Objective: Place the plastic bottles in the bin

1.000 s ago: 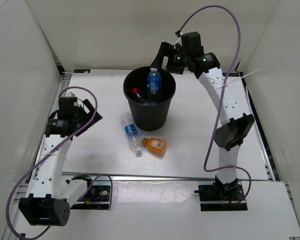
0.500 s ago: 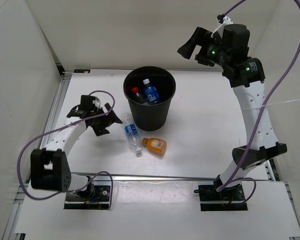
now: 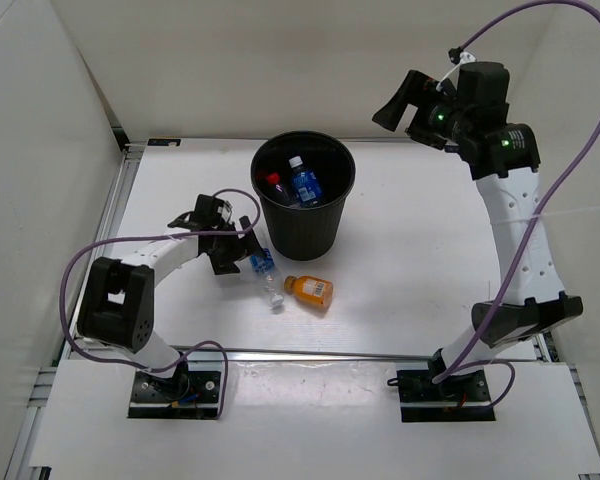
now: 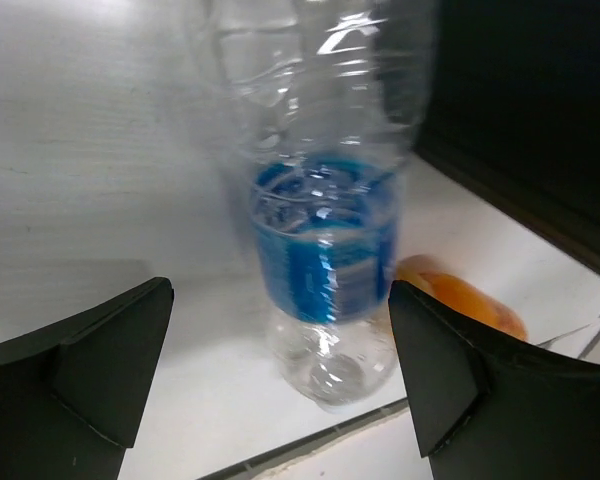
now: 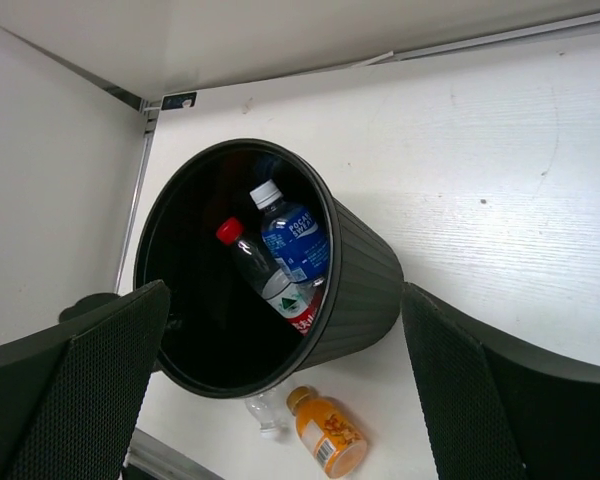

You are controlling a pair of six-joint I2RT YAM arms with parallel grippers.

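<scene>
Ribbed clear bottle (image 4: 325, 240) beside tapered black bin (image 3: 305, 228)

- The bin (image 3: 302, 222) stands just behind the clear bottle (image 3: 264, 268) and blocks the far side.
- The orange bottle (image 3: 310, 291) crowds its right, near the cap.
- On its left is open table (image 3: 170, 190); the left gripper (image 3: 236, 246) stands there, jaws wide.
- The bin mouth is unobstructed from above.

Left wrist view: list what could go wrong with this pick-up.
1. The blue-labelled bottle lies on its side between the fingers of the open left hand. It is round and thin-walled, so it may roll or squirt out as they close.
2. The orange bottle lies close beside it, so a finger could knock it away.
3. The bin stands just beyond, and a careless lift might bump it.
</scene>
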